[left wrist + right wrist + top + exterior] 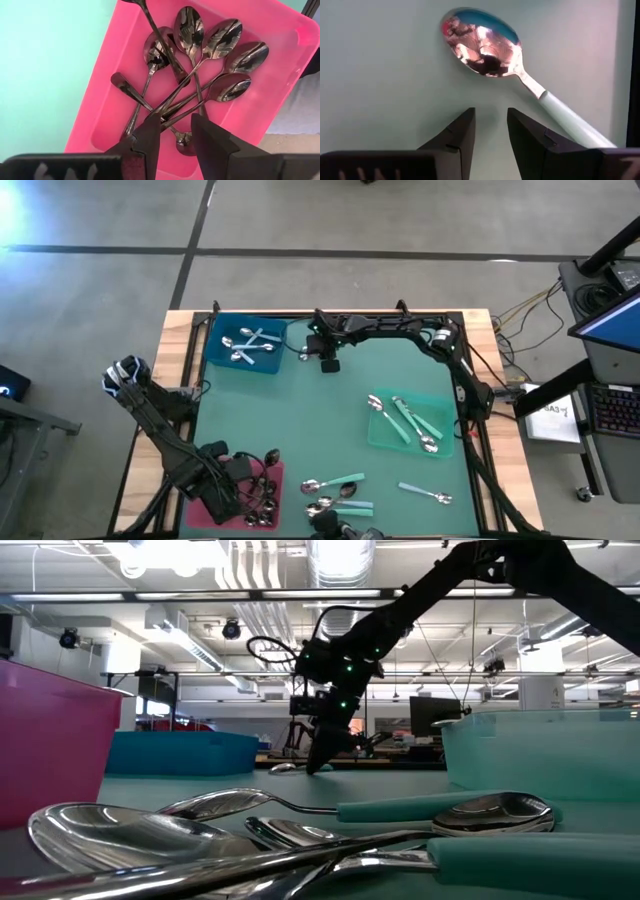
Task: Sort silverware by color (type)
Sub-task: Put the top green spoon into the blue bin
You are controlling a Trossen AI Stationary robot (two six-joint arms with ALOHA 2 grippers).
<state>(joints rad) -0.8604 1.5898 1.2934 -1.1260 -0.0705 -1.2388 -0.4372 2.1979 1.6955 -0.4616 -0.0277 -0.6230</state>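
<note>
My left gripper (176,131) is open over the pink tray (280,65), just above the handles of several all-metal spoons (200,75) lying in it. It also shows at the near left in the high view (232,485). My right gripper (491,127) is open and low over the mat, just right of the blue tray (243,346). A mint-green-handled spoon (492,47) lies flat on the mat just ahead of its fingertips, bowl up, and touches neither finger. The blue tray holds a few pale-handled spoons (248,343). The green tray (385,438) holds several mint-handled spoons (412,418).
Several loose spoons lie on the green mat by the near edge, a cluster (335,492) and a single one (426,496); they fill the foreground of the low view (300,840). A spoon (271,457) leans on the pink tray's rim. The mat's middle (300,410) is bare.
</note>
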